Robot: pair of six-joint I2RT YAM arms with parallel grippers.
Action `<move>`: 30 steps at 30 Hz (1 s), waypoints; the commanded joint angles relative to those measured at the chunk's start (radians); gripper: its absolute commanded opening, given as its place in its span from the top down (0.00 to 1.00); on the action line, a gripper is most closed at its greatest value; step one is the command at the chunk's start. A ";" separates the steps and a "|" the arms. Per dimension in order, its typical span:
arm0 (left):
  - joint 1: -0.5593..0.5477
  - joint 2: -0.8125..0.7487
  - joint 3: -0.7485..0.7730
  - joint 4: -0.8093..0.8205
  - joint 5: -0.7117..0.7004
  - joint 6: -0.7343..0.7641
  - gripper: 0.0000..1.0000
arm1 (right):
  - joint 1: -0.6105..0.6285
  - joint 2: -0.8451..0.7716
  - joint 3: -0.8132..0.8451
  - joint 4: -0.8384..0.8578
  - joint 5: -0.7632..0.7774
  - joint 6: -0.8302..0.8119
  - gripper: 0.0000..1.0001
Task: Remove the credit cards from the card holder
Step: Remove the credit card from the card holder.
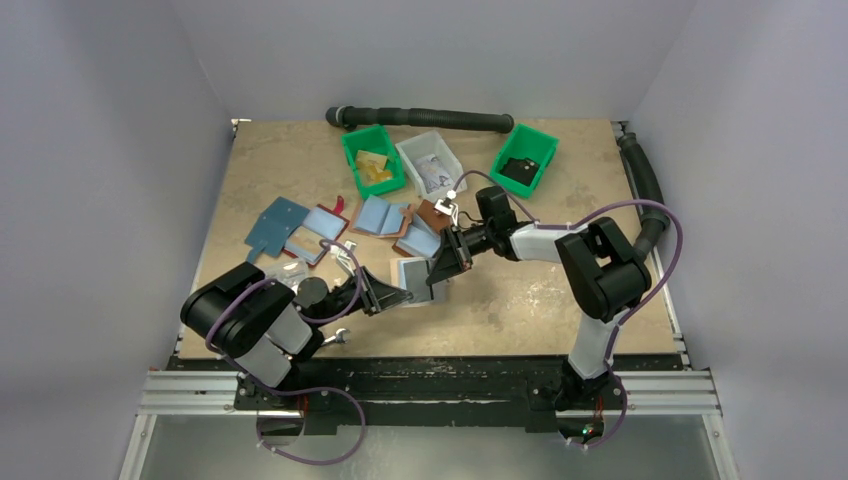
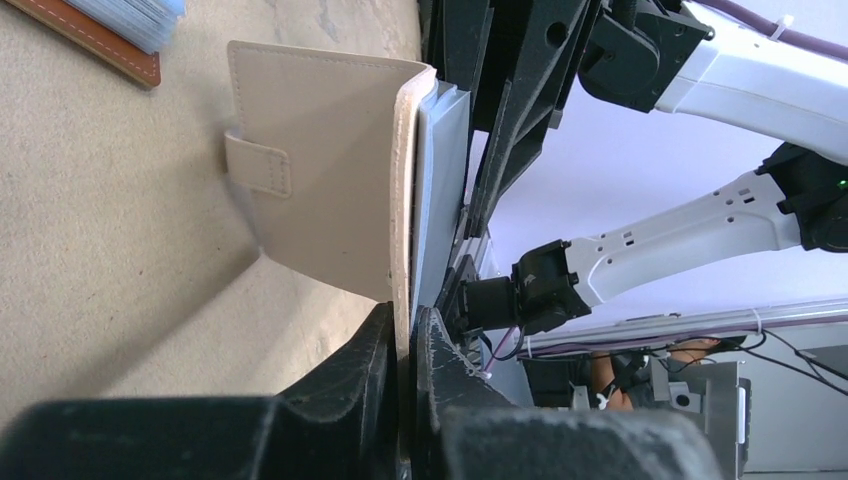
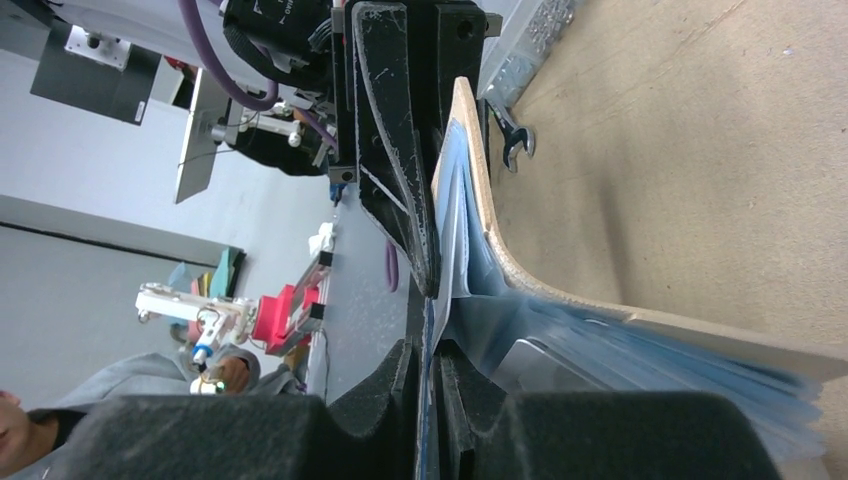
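Clamped the left hand (image 2: 405,318), closest to the lens, onto the folded edge of the card holder (image 2: 320,170), black fingers pressed together on its beige cover. Held the holder on edge just over the tabletop (image 2: 120,260), snap tab turned toward the surface; could not tell whether touching. Judged this grip an anchor, so that a pull from the other side would not drag the whole case along. Met it from the far right with the right hand (image 3: 428,348), likewise closed, nipping a thin pale-blue sheet (image 3: 434,315) beside the fanned blue sleeves (image 3: 650,350). Took that sheet for one of the credit cards, though could not rule out a mere sleeve. Could make out a dark grey card between the hands. Worked nose to nose over the near middle of the tabletop, well apart from the green bins (image 1: 346,150) at the far edge and just near of the blue-lined wallets (image 1: 383,217). Reckoned the extraction begun, not done: sheet not yet clear of the cover. Expected to need a straight pull along the pocket, lest the thin sheet bend or slip.
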 commanded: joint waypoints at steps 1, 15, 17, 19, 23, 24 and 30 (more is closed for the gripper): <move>0.009 0.007 0.015 0.274 0.010 -0.007 1.00 | -0.004 -0.025 0.012 0.037 -0.083 0.029 0.81; -0.035 0.023 0.036 0.275 -0.021 -0.007 0.98 | 0.000 -0.029 0.005 0.067 -0.073 0.061 0.78; -0.024 0.015 0.021 0.276 -0.022 -0.011 0.95 | -0.001 -0.028 0.005 0.069 -0.075 0.061 0.80; -0.015 0.006 0.009 0.275 -0.023 -0.011 0.93 | -0.001 -0.028 0.005 0.068 -0.076 0.061 0.81; -0.003 -0.004 -0.006 0.275 -0.022 -0.015 0.91 | -0.001 -0.029 0.007 0.068 -0.081 0.061 0.83; 0.001 -0.006 -0.009 0.275 -0.022 -0.016 0.91 | -0.001 -0.029 0.007 0.068 -0.081 0.061 0.83; 0.011 -0.013 -0.018 0.275 -0.014 -0.018 0.89 | -0.002 -0.029 0.007 0.069 -0.084 0.060 0.83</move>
